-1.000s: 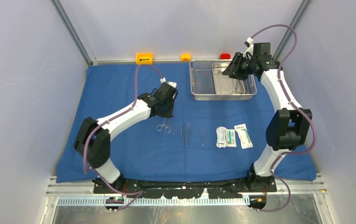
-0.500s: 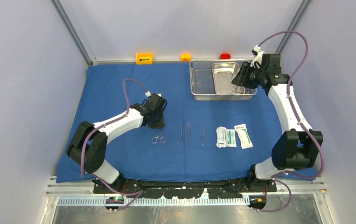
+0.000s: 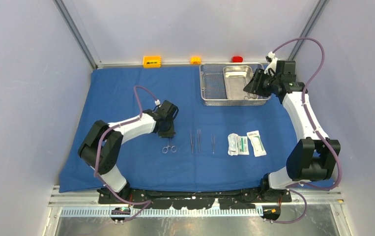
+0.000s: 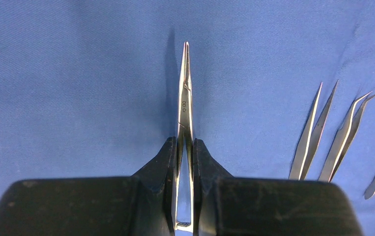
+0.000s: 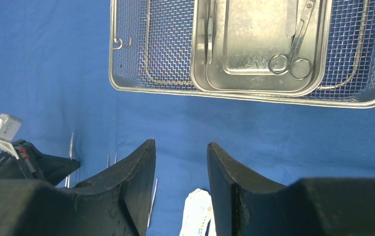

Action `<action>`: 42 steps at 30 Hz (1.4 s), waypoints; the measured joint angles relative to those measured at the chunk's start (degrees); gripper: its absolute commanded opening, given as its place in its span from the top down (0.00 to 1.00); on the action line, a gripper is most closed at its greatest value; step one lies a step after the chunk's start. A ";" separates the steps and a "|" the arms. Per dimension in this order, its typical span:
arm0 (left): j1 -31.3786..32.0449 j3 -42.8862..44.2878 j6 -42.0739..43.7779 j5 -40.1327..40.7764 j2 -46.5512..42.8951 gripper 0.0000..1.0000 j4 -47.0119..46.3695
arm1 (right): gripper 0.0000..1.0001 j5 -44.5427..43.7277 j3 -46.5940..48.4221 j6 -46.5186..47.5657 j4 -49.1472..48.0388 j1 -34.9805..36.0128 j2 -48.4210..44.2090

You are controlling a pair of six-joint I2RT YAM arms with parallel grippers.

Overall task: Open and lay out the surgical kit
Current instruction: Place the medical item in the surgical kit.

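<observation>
Left gripper (image 4: 185, 147) clamped on scissors (image 4: 185, 93), forceps (image 4: 313, 132) beside, well before tray (image 5: 141, 49), right gripper (image 5: 180, 145) agape near tray's right end.

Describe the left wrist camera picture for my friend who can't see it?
The left arm's black two-finger gripper is shut on thin steel scissors, tips pointing away over the blue cloth. At right lie slim steel forceps.

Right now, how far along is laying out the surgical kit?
Done: blue cloth spread, three forceps and packets lined up. In hand: left gripper clamps scissors beside them. Left: pan in the mesh tray holds another pair of scissors and two more instruments; open right gripper hovers nearby.
</observation>
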State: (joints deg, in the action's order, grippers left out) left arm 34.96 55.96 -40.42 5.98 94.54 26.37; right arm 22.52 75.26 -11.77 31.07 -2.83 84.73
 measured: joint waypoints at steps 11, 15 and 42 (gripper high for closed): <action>1.09 0.00 -0.11 0.20 1.11 1.00 -0.26 | 0.52 1.64 -0.63 -1.68 -0.92 -0.81 -0.50; 1.09 0.00 -0.11 0.50 1.22 1.00 -0.48 | 0.52 2.05 -1.07 -1.95 -1.14 -0.90 -0.50; 1.07 -0.28 0.35 1.09 1.22 0.83 -1.40 | 0.52 2.47 -2.36 -2.14 -1.22 -1.05 -2.73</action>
State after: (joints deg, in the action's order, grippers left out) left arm 36.03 55.68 -40.07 7.07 95.77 24.97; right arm 24.99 72.90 -13.91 29.85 -3.88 82.00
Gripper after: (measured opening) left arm 0.153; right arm 0.480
